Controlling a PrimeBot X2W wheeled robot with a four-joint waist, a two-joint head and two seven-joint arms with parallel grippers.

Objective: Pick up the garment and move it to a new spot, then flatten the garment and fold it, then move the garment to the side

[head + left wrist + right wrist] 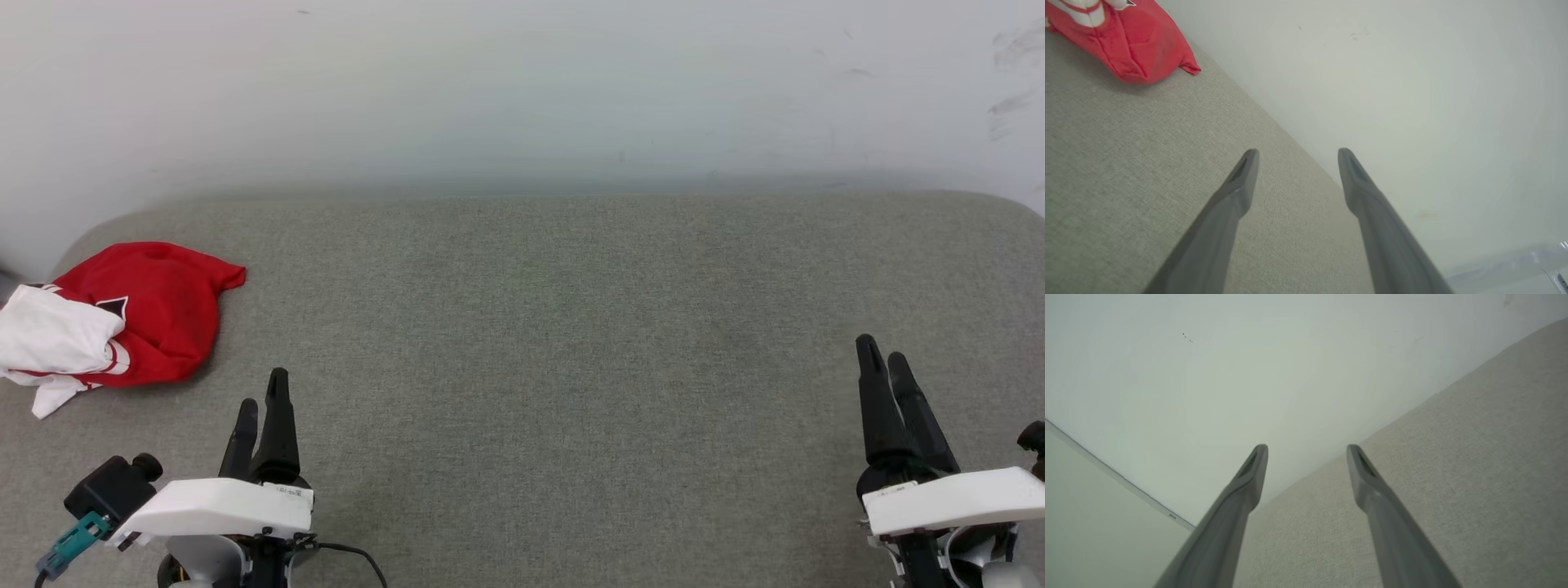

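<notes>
Head view. Looks down on a grey woven fabric-covered counter (539, 343) with rounded far corners, backed by a plain white wall (522, 82) with faint scuffs at the upper right. Finds the red short-sleeved jersey garment (163, 310) bunched in a heap at the counter's left edge, near the far corner. Lies crumpled rather than flat, running roughly from lower left to upper right, with one red corner pointing right. Carries a white sleeve (49, 331) folded over its left side, red-white striped trim (118, 359) along the lower edge, and a small scrap of black-and-white lettering (114, 306) where red meets white. Places the left jaws at the lower left, near the heap but not touching it, and the right jaws at the lower right, well apart from it. Shows long dark fingers (277, 425) pointing up the picture, overlapping too much here to judge the gap.

Left wrist view. Looks along two dark fingers spread wide over the counter, with nothing held between them. Catches the garment (1135, 45) in the upper left corner, resting on the counter just beside the wall.

Right wrist view. Looks along the right jaws, likewise spread wide and empty, above the counter's far edge. Takes in the white wall and a thin seam (1118, 477) crossing the pale surface at the lower left.
</notes>
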